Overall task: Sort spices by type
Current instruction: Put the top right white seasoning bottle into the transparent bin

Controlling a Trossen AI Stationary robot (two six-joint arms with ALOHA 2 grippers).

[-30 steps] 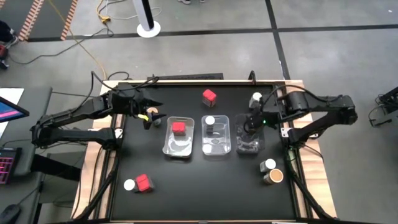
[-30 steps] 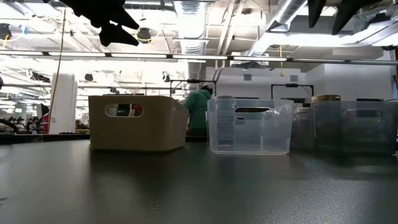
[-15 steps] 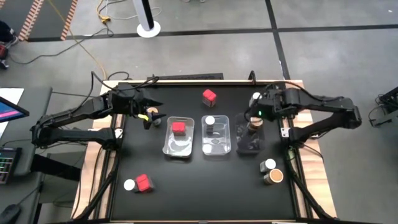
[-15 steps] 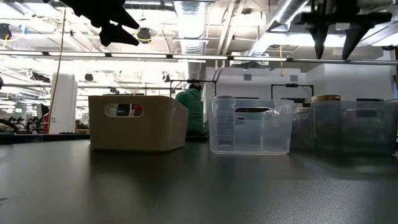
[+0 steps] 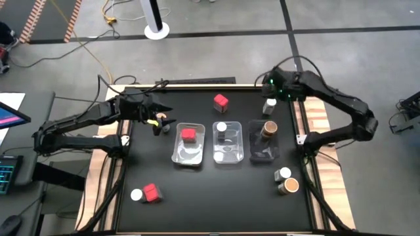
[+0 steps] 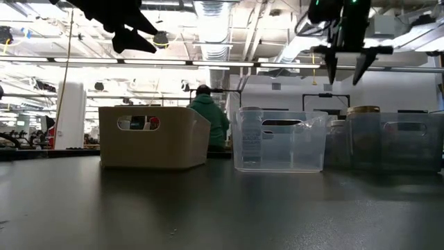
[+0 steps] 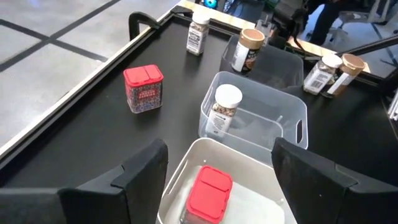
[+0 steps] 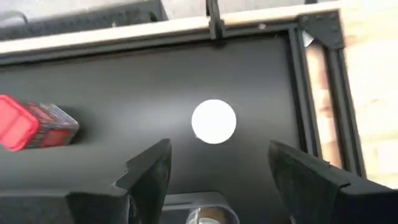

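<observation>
**Right gripper poised over a white-lidded jar at the far edge of the desk**

A white-lidded jar [image 5: 270, 105] stands alone near the far right corner of the black desk [image 5: 210, 203], and the right gripper [image 5: 271, 92] hangs directly above it, empty, its two fingers [image 8: 149, 171] spread apart on either side of the round white lid [image 8: 214, 121] in the right wrist view. The gripper does not touch the jar; in the low view it is well up in the air.

Just left of that jar, also on the far side of the desk, a red box [image 5: 220, 101] sits loose on the surface.

Three trays lie side by side across the middle of the desk. The left tray [image 5: 187, 155] holds one red box [image 5: 188, 135]. The middle tray [image 5: 228, 152] holds a white-lidded jar [image 5: 222, 129]. The right tray [image 5: 264, 152] holds a brown-lidded jar [image 5: 268, 129].

On the near right of the desk, a white-lidded jar [image 5: 283, 174] and a brown-lidded jar [image 5: 288, 186] stand just beside each other. On the near left, a white-lidded jar [image 5: 136, 195] and a red box [image 5: 151, 192] sit touching or nearly so.

The left gripper [image 5: 159, 122] waits above the left side of the desk, near the left tray, empty, with its fingers [image 7: 134, 174] apart. Its wrist view looks across the three trays toward the far jars.

In the low view a person in a green top [image 6: 207, 111] is in the room beyond the desk.
</observation>
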